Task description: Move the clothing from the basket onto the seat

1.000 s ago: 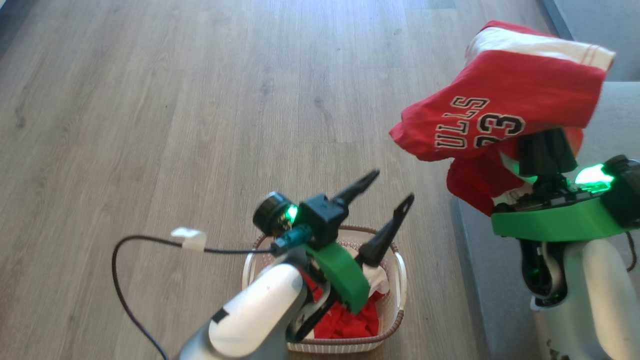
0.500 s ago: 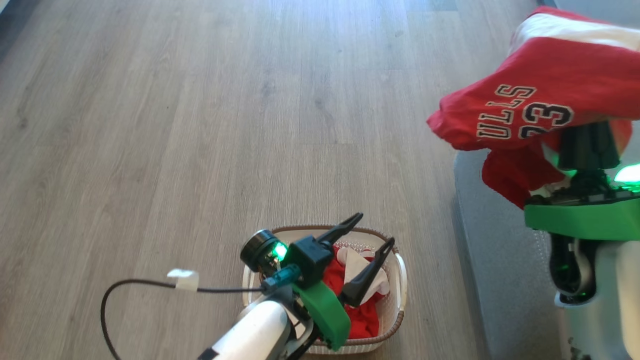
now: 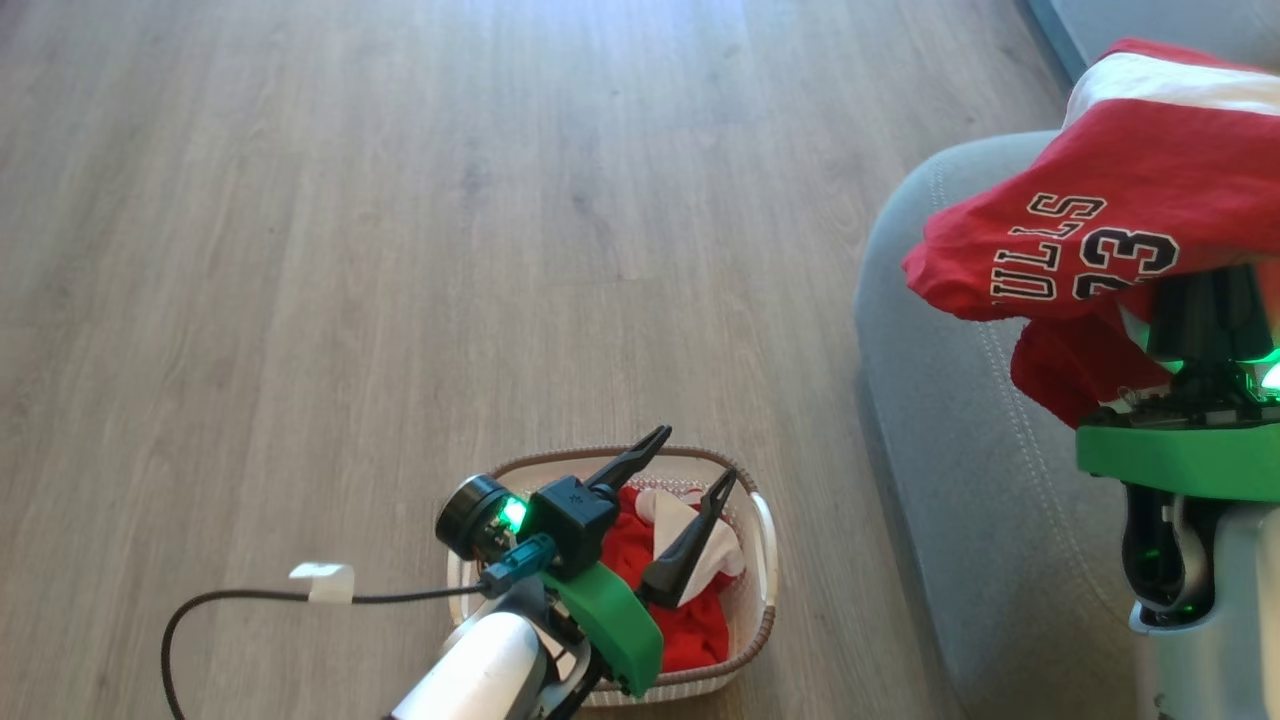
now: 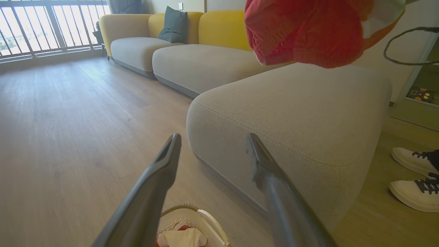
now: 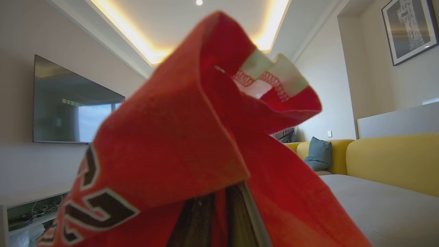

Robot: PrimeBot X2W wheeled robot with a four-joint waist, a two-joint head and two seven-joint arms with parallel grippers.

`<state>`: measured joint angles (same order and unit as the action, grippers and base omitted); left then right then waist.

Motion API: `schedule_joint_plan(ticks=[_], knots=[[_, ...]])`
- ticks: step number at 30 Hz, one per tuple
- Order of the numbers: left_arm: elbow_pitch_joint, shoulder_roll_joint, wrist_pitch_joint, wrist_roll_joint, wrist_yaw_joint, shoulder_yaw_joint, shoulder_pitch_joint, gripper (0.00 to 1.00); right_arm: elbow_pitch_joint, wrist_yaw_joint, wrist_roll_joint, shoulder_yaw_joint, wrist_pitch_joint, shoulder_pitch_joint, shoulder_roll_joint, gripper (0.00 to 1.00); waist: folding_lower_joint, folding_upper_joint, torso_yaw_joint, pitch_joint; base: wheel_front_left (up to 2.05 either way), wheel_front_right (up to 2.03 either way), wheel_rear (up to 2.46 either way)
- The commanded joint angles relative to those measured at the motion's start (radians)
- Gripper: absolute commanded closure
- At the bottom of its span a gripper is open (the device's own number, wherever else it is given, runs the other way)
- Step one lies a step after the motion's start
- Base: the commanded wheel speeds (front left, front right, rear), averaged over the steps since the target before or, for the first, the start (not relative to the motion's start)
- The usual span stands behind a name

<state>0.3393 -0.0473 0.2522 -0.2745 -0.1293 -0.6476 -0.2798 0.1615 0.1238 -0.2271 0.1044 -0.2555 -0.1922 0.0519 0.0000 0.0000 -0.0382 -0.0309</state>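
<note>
The red jersey [image 3: 1100, 210] with number 23 hangs draped over my right gripper [image 3: 1205, 300], which is shut on it above the grey seat [image 3: 950, 430]. In the right wrist view the jersey [image 5: 192, 144] covers the closed fingers [image 5: 236, 223]. My left gripper [image 3: 698, 451] is open and empty just above the cream basket [image 3: 765, 540], where more red and white clothing [image 3: 640, 540] lies. In the left wrist view the left gripper [image 4: 213, 136] points at the seat [image 4: 291, 113], with the jersey [image 4: 301, 31] hanging above it and the basket [image 4: 209, 219] below.
Wood floor [image 3: 400, 250] spreads to the left of the basket. A black cable with a white tape tag [image 3: 320, 583] trails from my left arm. A person's white shoes [image 4: 415, 178] stand beside the seat's far end. More sofa cushions [image 4: 205, 61] lie beyond.
The head view has shifted, bringing more of the seat in. My left gripper has dropped lower over the basket, still open. The right gripper has carried the jersey rightward over the seat.
</note>
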Motion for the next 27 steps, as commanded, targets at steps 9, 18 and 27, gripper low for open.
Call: schedule_joint_plan(ticks=[9, 18, 27], knots=[[-0.038, -0.003, 0.010, 0.002, -0.001, 0.003, -0.041, 0.00, 0.044, 0.007, 0.008, -0.003, -0.006, -0.027, -0.002, 1.00, 0.0000, 0.0000, -0.098, 0.030, 0.00, 0.00, 0.00], [-0.042, -0.003, 0.010, 0.004, -0.001, -0.026, -0.053, 0.00, 0.042, 0.007, 0.016, 0.039, -0.006, -0.013, -0.002, 1.00, 0.0000, 0.0000, -0.225, 0.057, 0.00, 0.00, 0.00], [-0.051, -0.003, 0.010, -0.002, -0.001, -0.042, -0.061, 0.00, 0.044, 0.007, 0.003, 0.089, -0.006, 0.000, -0.002, 1.00, 0.0000, 0.0000, -0.361, 0.086, 0.00, 0.00, 0.00]])
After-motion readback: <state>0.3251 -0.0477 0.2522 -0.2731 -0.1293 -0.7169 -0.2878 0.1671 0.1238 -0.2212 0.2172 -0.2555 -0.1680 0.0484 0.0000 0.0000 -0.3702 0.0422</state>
